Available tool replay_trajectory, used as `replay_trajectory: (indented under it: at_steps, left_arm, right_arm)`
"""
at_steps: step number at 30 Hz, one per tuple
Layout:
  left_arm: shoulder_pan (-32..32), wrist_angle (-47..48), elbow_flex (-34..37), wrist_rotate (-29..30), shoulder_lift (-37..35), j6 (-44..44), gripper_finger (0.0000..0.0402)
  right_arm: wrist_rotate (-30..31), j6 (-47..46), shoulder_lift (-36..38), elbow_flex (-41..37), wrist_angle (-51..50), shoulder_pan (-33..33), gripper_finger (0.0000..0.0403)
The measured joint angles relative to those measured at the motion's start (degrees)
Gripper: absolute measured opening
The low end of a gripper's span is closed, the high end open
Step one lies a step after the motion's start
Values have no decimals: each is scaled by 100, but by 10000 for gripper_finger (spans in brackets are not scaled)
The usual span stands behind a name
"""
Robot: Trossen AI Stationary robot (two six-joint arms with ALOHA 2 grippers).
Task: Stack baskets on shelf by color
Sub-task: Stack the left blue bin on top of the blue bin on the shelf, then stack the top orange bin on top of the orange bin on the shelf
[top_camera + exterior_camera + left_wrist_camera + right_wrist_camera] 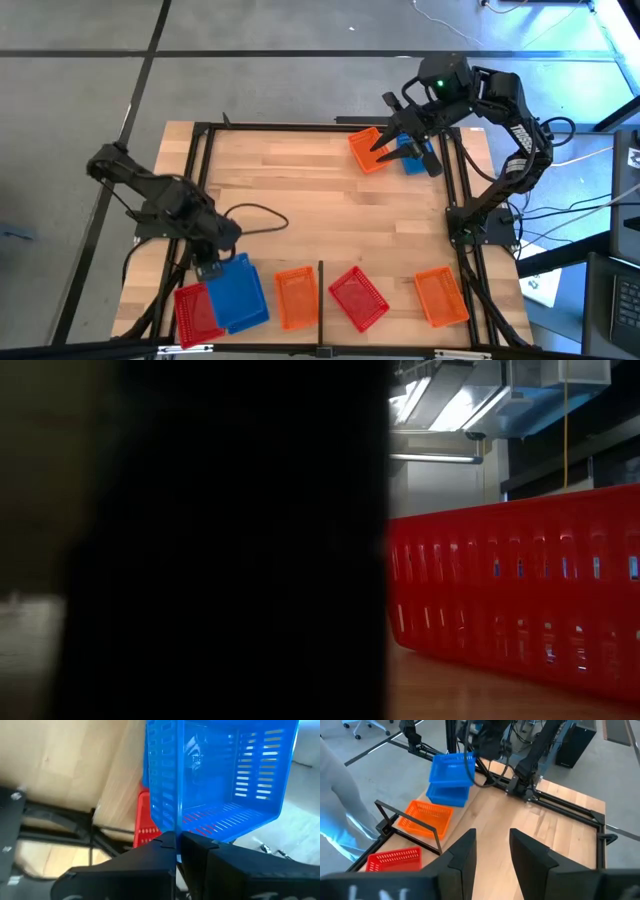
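Blocking most of the low view: a dark out-of-focus mass across the left and centre, leaving the lattice wall of a red basket [520,595] at right, cut off by the frame edge. Hiding part of a blue basket [413,155] in the upper right of the high view, beside an orange basket [368,149], under the right arm's wrist.

Reaching in from the left of the high view, elbow bent, the left pincer [211,268] clamping together on the near wall of another blue basket [220,775] (tilted, held partly over a red one [196,309] at lower left). Showing in the left wrist view, dark fingers [197,845] pinched on that blue rim, a red edge peeking beneath.

Arching over the upper right of the desk [300,200], the right pincer [490,845] standing apart, gripping nothing, fingers [462,850] spread above the baskets there.

Lying along the bottom of the high view: an orange basket [295,297], a red basket [358,297] and another orange basket [440,296], with a thin black divider bar [320,290] between the first two.
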State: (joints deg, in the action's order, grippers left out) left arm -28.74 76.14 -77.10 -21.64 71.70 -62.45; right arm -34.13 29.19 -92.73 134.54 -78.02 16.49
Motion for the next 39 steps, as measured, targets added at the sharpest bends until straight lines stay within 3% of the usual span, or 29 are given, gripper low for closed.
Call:
replay_trajectory:
  at_steps: [18, 30, 39]
  left_arm:
    - [-73, -1466, 1217, -141, 0, -5, 1]
    - [-69, -1658, 1299, -45, 2, 3, 60]
    - [-64, -1697, 1299, -864, -13, -242, 68]
  right_arm:
    - [173, 131, 0, 0, 22, 2, 116]
    - [168, 280, 0, 0, 42, 2, 116]
    - [162, 281, 0, 0, 48, 2, 116]
